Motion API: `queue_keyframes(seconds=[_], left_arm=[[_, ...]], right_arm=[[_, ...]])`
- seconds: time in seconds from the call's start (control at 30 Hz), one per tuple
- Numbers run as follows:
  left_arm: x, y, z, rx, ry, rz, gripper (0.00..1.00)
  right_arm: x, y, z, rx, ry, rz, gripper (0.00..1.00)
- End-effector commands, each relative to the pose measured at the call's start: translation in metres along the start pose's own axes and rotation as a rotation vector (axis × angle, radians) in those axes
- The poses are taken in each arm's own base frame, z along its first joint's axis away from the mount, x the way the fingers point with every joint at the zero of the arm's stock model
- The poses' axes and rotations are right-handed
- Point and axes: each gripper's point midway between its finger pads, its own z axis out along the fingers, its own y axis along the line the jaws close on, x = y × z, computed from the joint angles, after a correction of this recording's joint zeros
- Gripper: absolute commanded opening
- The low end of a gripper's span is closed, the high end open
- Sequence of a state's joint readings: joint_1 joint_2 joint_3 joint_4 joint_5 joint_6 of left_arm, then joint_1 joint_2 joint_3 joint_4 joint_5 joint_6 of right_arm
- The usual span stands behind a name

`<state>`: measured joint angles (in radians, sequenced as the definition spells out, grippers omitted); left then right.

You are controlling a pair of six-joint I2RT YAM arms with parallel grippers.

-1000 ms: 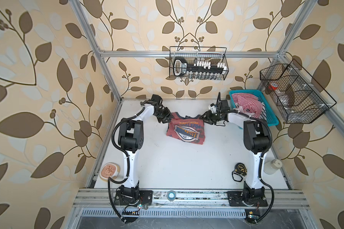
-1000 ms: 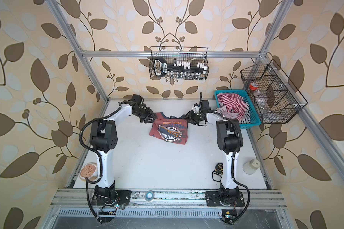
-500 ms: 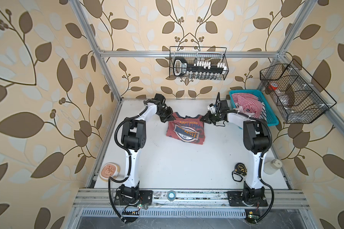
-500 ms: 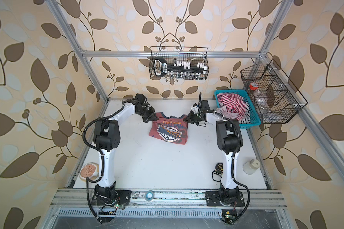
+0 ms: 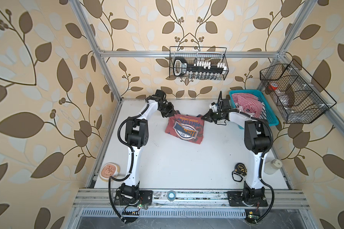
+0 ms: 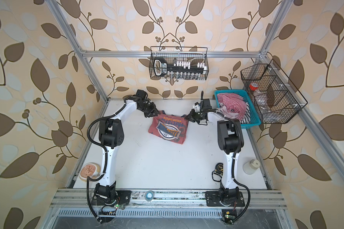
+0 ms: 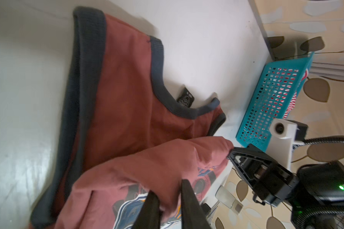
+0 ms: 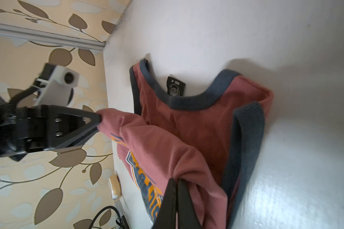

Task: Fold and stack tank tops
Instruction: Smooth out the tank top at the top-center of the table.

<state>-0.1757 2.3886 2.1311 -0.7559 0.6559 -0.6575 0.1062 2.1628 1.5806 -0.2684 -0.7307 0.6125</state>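
Right hand (image 8: 176,181) is pinched tight on a bunched fold of the dusty red cloth tank top with dark blue-grey trim (image 5: 184,128), lifting that fold off the layer beneath. Left hand (image 7: 167,188) has the opposite end of the same fold. Its fingers stand a little apart with cloth wadded between them, and the fabric draws to a peak at its tips, so I judge it a hold, though a looser one. This garment lies near the middle of the desk's far edge, graphic on top, straps toward that edge.

Uneven grip is the main risk: if the left side slips first, the raised fold would drop askew and the edges would not line up. Limp knit could also drag the lower layer along if either hand has caught both plies. The right arm works just beside the turquoise plastic lattice basket (image 5: 271,115) at the far right corner, where the red-and-white striped tank top (image 5: 245,102) is heaped above the rim; a wide swing could snag it.

The white desk (image 5: 187,168) looks smooth and lightly scuffed. A black-and-yellow tape measure (image 5: 240,168) lies near the right edge. One black wire basket (image 5: 211,57) hangs on the far frame rail, another (image 5: 306,111) on the right, and leaf-patterned wallpaper surrounds the cell.
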Motion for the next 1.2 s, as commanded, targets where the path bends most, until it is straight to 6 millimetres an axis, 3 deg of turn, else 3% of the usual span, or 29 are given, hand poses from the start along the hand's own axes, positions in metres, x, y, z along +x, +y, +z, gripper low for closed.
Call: queue_keyframes(seconds=[0.0, 0.07, 0.17, 0.27, 0.43, 0.57, 0.6, 0.73, 0.83, 0.87, 1.0, 1.07, 1.17], left_arm=[[-0.027, -0.009, -0.008, 0.073, -0.049, -0.025, 0.31], [-0.045, -0.01, -0.011, 0.114, -0.085, -0.054, 0.42], [-0.064, -0.018, -0.016, 0.167, -0.128, -0.074, 0.43], [-0.07, -0.03, -0.026, 0.195, -0.153, -0.063, 0.47], [-0.058, -0.044, -0.055, 0.177, -0.206, -0.013, 0.46], [-0.025, -0.057, -0.072, 0.138, -0.209, 0.067, 0.31], [-0.012, -0.051, -0.064, 0.11, -0.177, 0.068, 0.26], [0.039, -0.057, -0.031, 0.059, -0.047, 0.134, 0.04], [0.06, -0.05, -0.006, 0.019, 0.027, 0.152, 0.0], [0.063, -0.046, 0.001, 0.009, 0.048, 0.148, 0.0], [0.065, -0.03, 0.019, -0.017, 0.086, 0.136, 0.0], [0.059, -0.022, 0.028, -0.033, 0.088, 0.126, 0.0], [0.041, -0.024, 0.036, -0.017, 0.066, 0.131, 0.0]], right_arm=[[-0.016, -0.002, 0.005, -0.027, -0.019, 0.028, 0.0], [-0.021, -0.009, 0.009, -0.023, -0.025, 0.052, 0.0], [-0.026, -0.017, 0.01, -0.019, -0.04, 0.077, 0.1], [-0.026, -0.02, 0.005, -0.006, -0.05, 0.081, 0.19], [-0.026, -0.01, -0.024, 0.065, -0.13, 0.013, 0.35], [-0.015, 0.009, -0.038, 0.098, -0.149, -0.066, 0.37], [-0.009, 0.014, -0.037, 0.098, -0.137, -0.086, 0.36], [0.014, 0.031, -0.019, 0.06, -0.059, -0.131, 0.26], [0.025, 0.036, -0.001, 0.031, -0.008, -0.133, 0.08], [0.027, 0.034, 0.005, 0.025, 0.007, -0.13, 0.01], [0.032, 0.028, 0.023, 0.009, 0.046, -0.114, 0.0], [0.029, 0.021, 0.03, 0.005, 0.048, -0.094, 0.0], [0.023, 0.011, 0.039, -0.007, 0.042, -0.062, 0.0]])
